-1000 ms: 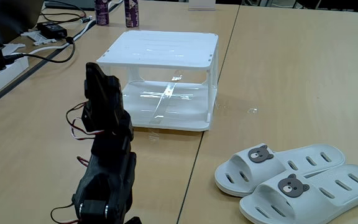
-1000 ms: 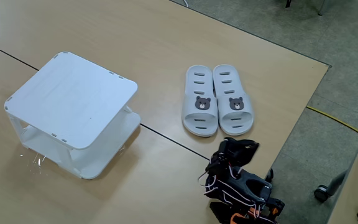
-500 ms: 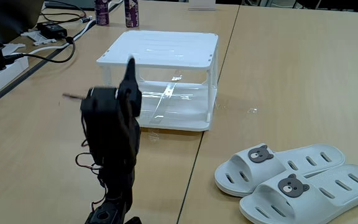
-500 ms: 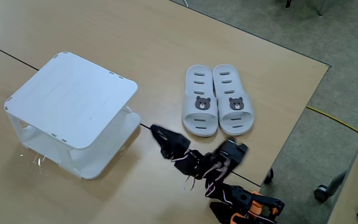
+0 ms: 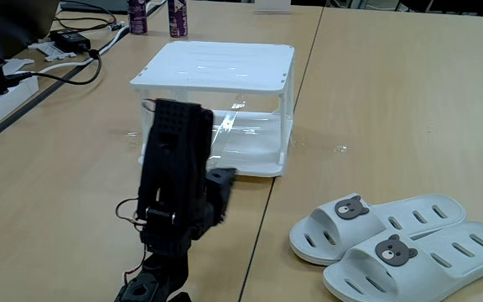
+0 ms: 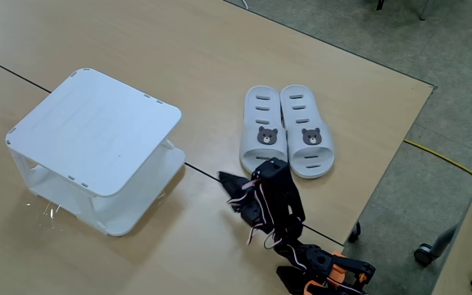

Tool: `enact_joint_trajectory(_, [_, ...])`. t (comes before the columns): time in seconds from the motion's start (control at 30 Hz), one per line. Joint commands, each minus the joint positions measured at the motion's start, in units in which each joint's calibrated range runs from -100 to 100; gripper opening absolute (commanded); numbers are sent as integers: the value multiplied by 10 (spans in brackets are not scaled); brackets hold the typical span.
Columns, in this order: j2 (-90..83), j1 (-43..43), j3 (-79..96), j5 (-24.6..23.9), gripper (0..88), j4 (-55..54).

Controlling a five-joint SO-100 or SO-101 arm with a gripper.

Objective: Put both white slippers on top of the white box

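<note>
Fixed view from above, left to right: white box (image 6: 97,131) on the desk (image 6: 179,49), top bare, lower tier looks empty. Arm between box and slippers; pincer (image 6: 229,182) low over desk, holding nothing, jaw state cannot tell. White slippers (image 6: 288,142) side by side, untouched. Step: reach phase. Next move needs pincer over the near slipper's strap.

White slippers (image 6: 285,142) side by side beside arm (image 6: 269,205)
</note>
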Motion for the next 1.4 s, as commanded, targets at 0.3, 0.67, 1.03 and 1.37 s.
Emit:
enact_joint_trajectory(0.3, [102,300,-62,4,7,-3])
enact_joint_trajectory(0.67, [96,297,-140,4,172,-3])
enact_joint_trajectory(1.03, [134,266,-273,4,172,-3])
enact_joint_trajectory(1.37, [226,268,-439,4,172,-3])
